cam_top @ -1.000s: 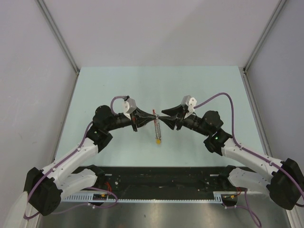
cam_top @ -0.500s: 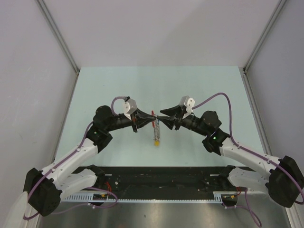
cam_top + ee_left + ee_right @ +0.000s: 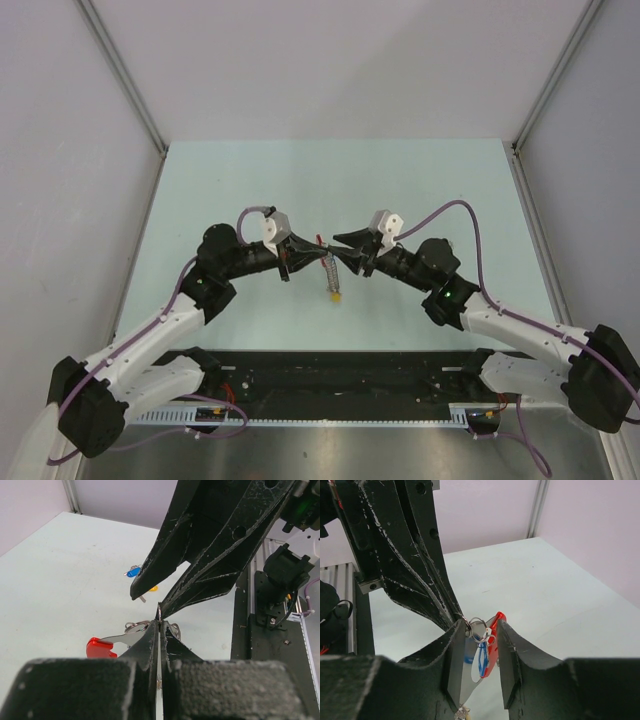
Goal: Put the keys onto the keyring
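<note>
The keyring (image 3: 326, 258) hangs between my two grippers above the table's middle. In the left wrist view its red section (image 3: 98, 647) and small wire rings (image 3: 134, 626) show beside the tips. My left gripper (image 3: 159, 622) is shut on a thin ring of it, and shows in the top view (image 3: 314, 249). My right gripper (image 3: 480, 625) is open, its jaws either side of the red section (image 3: 493, 637), with a blue-tagged key (image 3: 482, 660) dangling there. It faces the left gripper tip to tip (image 3: 341, 247). No black tag shows.
A coiled chain (image 3: 329, 272) ends in a yellow tag (image 3: 335, 295) below the grippers. A blue tag (image 3: 132, 572) and an orange-yellow one (image 3: 153, 588) show low beyond the right gripper. The black rail (image 3: 340, 385) runs along the near edge.
The right gripper has shifted a little left and the left gripper a little right, closing in on the keyring. The chain with the yellow tag swung slightly.
</note>
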Robot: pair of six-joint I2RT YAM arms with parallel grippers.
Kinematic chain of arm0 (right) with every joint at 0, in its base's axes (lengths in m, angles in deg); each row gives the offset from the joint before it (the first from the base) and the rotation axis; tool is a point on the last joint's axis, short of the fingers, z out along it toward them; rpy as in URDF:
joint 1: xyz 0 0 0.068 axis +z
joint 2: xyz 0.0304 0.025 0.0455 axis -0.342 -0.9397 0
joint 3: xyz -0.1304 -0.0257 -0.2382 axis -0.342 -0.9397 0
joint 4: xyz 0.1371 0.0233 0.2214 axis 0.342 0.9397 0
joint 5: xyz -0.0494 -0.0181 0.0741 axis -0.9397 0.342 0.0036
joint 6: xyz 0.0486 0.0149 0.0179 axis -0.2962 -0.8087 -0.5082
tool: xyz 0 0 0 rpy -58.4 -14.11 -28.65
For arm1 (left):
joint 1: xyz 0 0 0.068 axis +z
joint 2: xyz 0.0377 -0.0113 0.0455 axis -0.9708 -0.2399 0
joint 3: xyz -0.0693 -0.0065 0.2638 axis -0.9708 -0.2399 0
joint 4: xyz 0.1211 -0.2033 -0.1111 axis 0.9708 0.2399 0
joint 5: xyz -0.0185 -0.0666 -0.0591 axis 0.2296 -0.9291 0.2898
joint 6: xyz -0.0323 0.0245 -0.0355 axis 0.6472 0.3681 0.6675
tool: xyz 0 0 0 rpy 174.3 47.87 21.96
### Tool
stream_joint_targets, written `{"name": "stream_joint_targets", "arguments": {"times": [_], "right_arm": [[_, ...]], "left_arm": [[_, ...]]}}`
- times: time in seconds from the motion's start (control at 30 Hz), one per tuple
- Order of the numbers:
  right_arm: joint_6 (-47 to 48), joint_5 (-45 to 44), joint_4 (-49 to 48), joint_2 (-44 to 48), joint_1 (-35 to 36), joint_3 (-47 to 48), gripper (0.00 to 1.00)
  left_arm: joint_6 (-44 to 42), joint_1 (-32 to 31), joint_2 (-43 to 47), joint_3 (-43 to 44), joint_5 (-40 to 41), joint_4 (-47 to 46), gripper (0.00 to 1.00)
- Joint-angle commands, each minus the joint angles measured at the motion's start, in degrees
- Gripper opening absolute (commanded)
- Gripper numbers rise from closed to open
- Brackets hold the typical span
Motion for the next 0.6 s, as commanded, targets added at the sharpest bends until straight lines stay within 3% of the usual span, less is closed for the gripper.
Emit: {"name": "stream_joint_targets", "arguments": {"times": [0.0,0.37,0.57], "right_arm": [[3.43,-3.70,-1.21,-0.53,1.05,0.57,0.34],[8.53,-10.63,1.08,-2.38,5.00,1.63,0.24],[11.70,-15.47,1.43,-3.00,7.29,2.68,0.03]], "left_arm": [[-1.73,-0.85,1.72,2.27,0.37,-1.28,0.00],[-2.08,-1.29,2.42,2.53,1.51,-0.31,0.00],[-2.79,-1.46,2.51,2.97,3.00,1.44,0.01]]}}
